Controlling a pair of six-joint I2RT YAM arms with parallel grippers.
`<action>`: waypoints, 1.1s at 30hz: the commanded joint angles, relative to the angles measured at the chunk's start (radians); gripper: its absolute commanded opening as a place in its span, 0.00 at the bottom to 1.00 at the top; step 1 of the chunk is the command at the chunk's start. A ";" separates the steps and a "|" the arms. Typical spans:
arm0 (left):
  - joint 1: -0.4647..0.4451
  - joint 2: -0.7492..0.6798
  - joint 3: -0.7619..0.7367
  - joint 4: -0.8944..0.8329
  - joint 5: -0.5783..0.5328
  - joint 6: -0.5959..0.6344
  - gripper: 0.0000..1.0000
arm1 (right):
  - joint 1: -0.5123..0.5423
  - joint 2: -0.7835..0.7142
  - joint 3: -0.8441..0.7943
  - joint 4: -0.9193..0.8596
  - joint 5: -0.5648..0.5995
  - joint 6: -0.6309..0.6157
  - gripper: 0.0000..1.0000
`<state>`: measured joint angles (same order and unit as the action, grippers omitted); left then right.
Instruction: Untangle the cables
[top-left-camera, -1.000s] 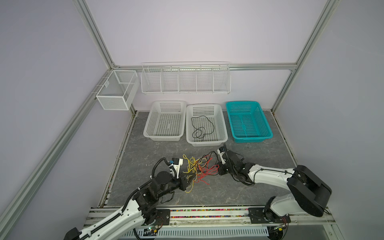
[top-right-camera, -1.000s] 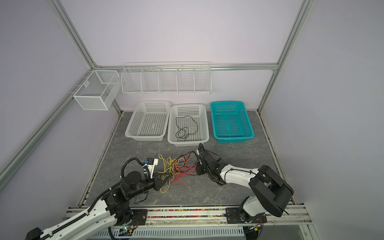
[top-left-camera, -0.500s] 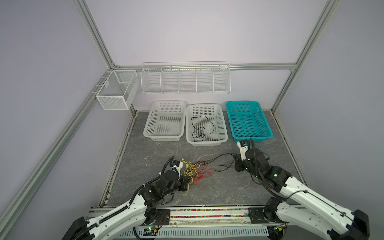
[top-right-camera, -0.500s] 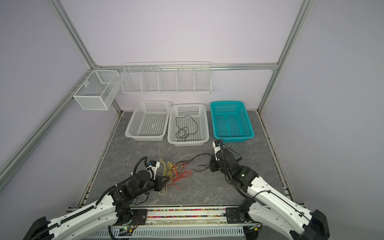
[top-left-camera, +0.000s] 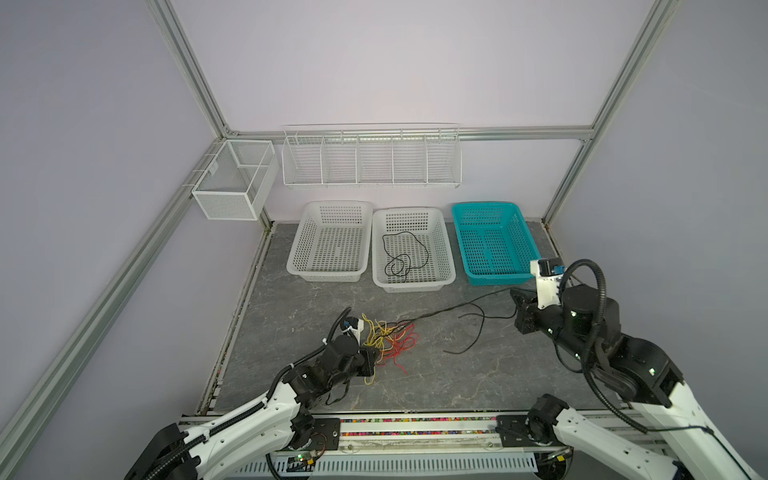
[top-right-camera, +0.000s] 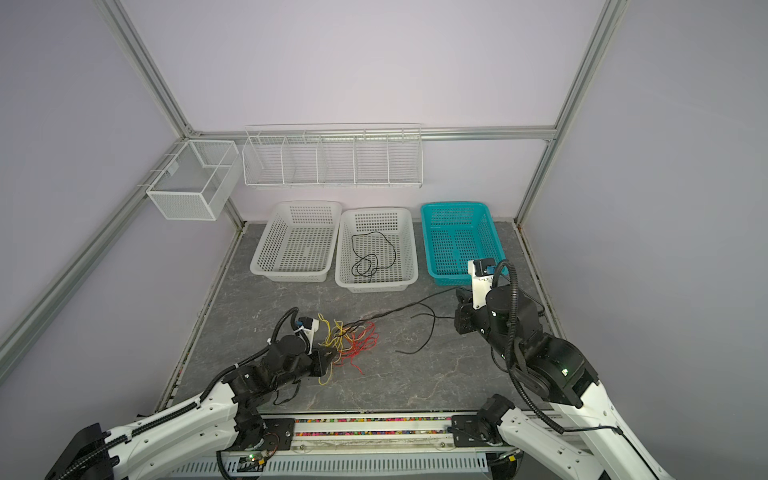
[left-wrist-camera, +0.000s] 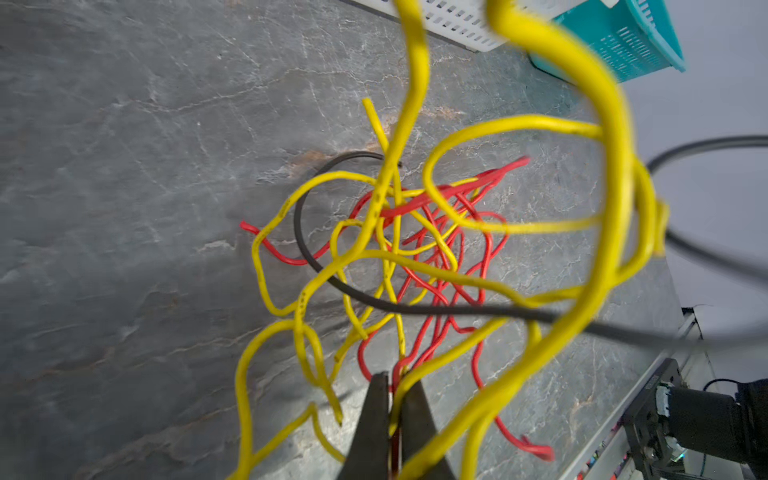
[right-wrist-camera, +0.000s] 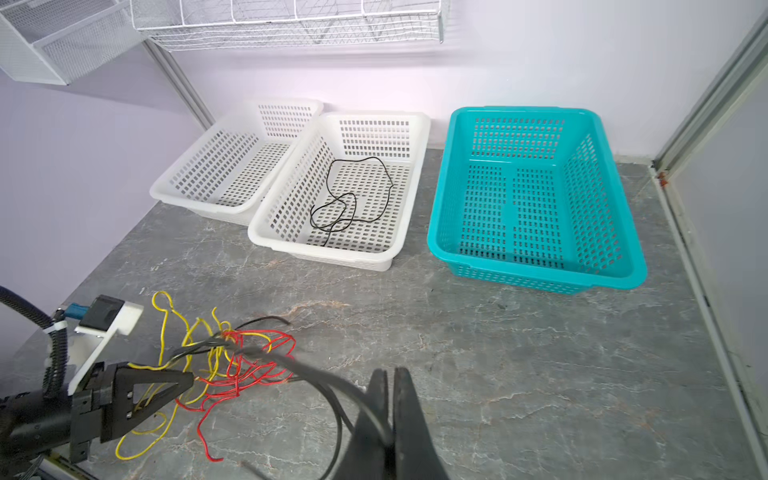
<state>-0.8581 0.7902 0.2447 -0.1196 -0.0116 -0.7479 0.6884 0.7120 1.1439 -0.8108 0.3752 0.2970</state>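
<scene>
Pinching red and yellow strands of the cables (left-wrist-camera: 415, 249) with the left gripper (left-wrist-camera: 390, 386), pressing both jaws together on them with barely a strand's thickness between.

Showing as a loose knot of thin wires:
- looping widest in yellow and standing up off the counter (top-left-camera: 457, 382);
- crumpling into tighter curls in red underneath;
- threading through both in black.

Finding the cables (top-left-camera: 388, 340) in both top views in the front-left part of the counter, nearer the front edge than the back. Fanning several red and yellow ends out toward the front edge, with one yellow end curling just beside the left gripper (top-left-camera: 374, 356).

Clamping the black cables (top-left-camera: 457, 306) with the right gripper (right-wrist-camera: 388, 376), closing its jaws tight on them. Stretching these nearly straight from the knot toward the right edge of the counter. Ending at the right gripper (top-left-camera: 517, 297), just in front of the teal basket (top-left-camera: 486, 204). Trailing slack black lengths onto the counter right of its middle, curving toward the front edge.

Lying well apart from the knot and coiling in open loops on the floor of the middle white basket (top-left-camera: 415, 286): a single black cable (top-left-camera: 405, 257).

Standing side by side along the back edge of the counter: left white basket (top-left-camera: 328, 276), middle white basket, teal basket.
</scene>
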 joint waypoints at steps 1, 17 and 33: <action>0.018 -0.004 -0.006 -0.062 -0.057 -0.008 0.00 | -0.013 -0.003 0.069 -0.071 0.090 -0.015 0.06; 0.043 0.043 -0.004 0.020 -0.015 -0.015 0.00 | -0.012 0.060 -0.007 -0.070 -0.233 -0.021 0.13; 0.042 -0.004 0.021 0.115 0.064 0.005 0.00 | 0.130 0.240 -0.308 0.304 -0.472 -0.016 0.52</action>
<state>-0.8200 0.7948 0.2424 -0.0505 0.0315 -0.7540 0.7689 0.8993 0.8497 -0.6804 -0.0418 0.3202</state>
